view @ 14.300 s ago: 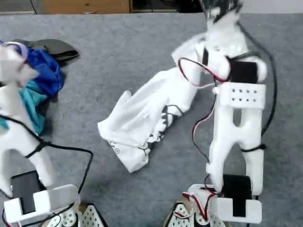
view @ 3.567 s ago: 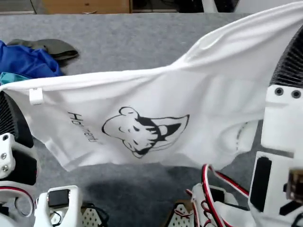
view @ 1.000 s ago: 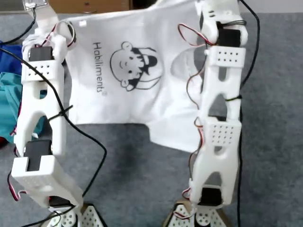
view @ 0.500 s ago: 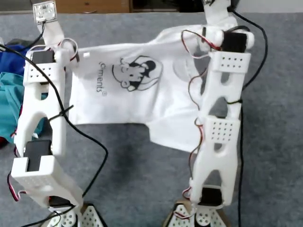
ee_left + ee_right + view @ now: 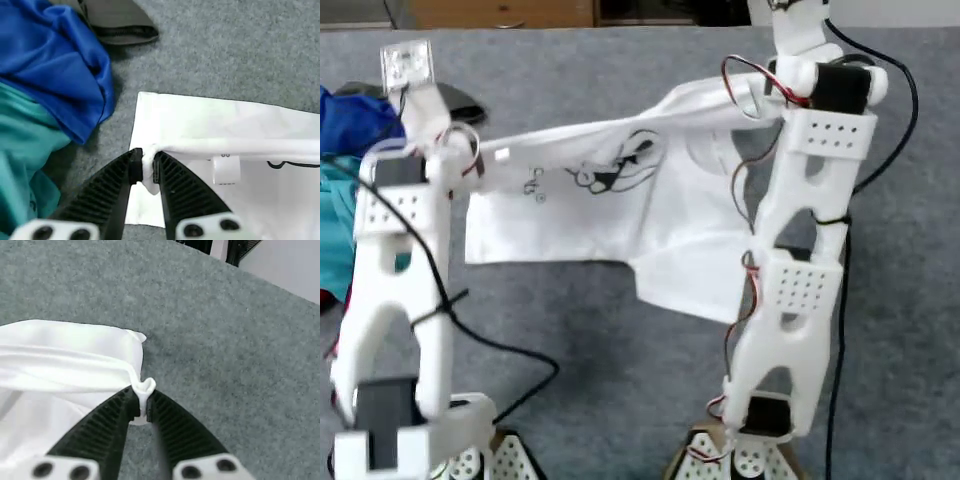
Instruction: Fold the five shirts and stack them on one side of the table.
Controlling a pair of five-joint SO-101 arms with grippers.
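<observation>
The left gripper (image 5: pixel 145 167) is clenched on one corner of the white shirt (image 5: pixel 580 215), and the right gripper (image 5: pixel 141 410) is clenched on the opposite corner of the same edge. Each jaw pair pinches only a small bunch of cloth. Holding both corners this way pulls the far edge into a taut line between the arms, most likely so the shirt can be spread without creases or its far part brought over toward the near side as a fold.

The shirt lies in the middle of the grey table (image 5: pixel 620 380), between the two arms. Its far edge is lifted and doubled over, while its near part rests flat on the table, with one flap reaching nearer on the right. It is white and thin, with a black cartoon print (image 5: pixel 615 165) tilted on the raised part and a small label (image 5: pixel 226 167) hanging just beside the left gripper.

At the far left, apart from it, a blue shirt (image 5: pixel 60 65), a teal shirt (image 5: pixel 25 150) and a dark shirt (image 5: pixel 115 20) lie unfolded in a heap.
</observation>
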